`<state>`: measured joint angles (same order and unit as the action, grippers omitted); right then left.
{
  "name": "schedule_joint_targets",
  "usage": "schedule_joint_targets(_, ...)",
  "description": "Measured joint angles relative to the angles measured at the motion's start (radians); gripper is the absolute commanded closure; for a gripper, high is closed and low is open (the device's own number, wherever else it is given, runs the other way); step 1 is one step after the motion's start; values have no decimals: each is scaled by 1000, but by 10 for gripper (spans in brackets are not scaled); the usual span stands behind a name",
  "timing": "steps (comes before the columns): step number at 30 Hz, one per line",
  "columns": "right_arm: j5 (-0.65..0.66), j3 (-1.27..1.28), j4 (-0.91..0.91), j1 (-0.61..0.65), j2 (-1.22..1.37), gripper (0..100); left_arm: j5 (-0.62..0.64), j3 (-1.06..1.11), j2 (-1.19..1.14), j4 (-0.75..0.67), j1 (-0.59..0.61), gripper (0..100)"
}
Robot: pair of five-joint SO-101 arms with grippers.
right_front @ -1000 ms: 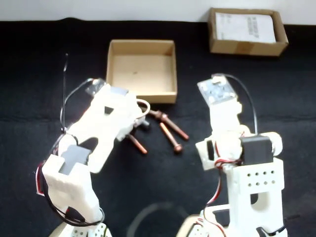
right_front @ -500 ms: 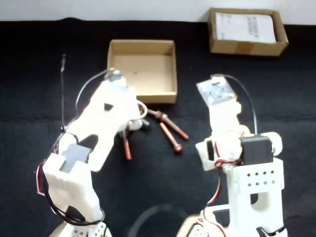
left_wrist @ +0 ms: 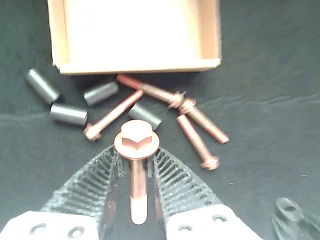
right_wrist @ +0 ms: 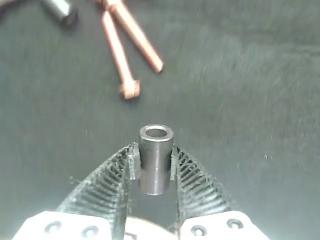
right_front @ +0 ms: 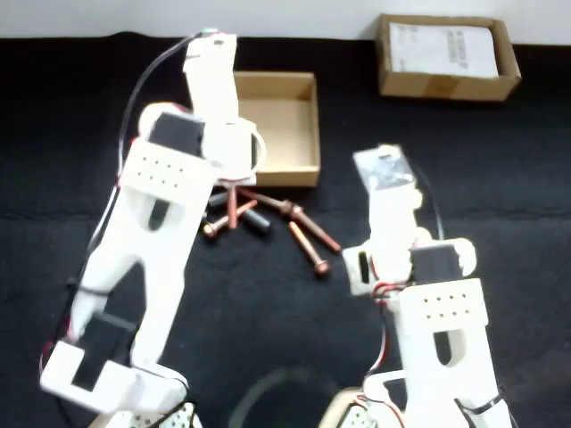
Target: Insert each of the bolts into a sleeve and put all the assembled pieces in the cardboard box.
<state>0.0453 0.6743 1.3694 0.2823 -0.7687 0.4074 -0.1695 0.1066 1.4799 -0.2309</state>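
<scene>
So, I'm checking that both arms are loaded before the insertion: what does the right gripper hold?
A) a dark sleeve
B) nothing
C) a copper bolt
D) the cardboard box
A: in its wrist view, the right gripper is shut on a dark sleeve.

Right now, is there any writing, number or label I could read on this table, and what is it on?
Printed sheet in the far cardboard box: rows of print, too small and blurred to read.
Nothing else shows readable text; the held bolt and the held sleeve look unmarked.
</scene>
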Motion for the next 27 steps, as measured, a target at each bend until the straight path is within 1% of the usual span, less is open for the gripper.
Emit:
schedule_joint_targets(5, -107, 12, -150, 0, 0, 992, 0, 141, 199, 0, -6, 992)
schedule_joint_targets(9, -132, 80, -313, 6, 0, 992, -2, 333, 376, -6, -12, 992)
schedule_joint_targets(15, -137, 210, -562, 14, 0, 992, -6, 634, 661, -103, -11, 992)
schedule_joint_targets(19, -224, 273, -701, 15, 0, 992, -6, 807, 829, -173, -11, 992)
schedule_joint_targets(23, -282, 310, -763, 26, -52, 992, -6, 939, 944, -232, -11, 992)
schedule_joint_targets(27, -288, 384, -773, 91, -216, 992, -6, 1034, 1005, -290, -12, 992)
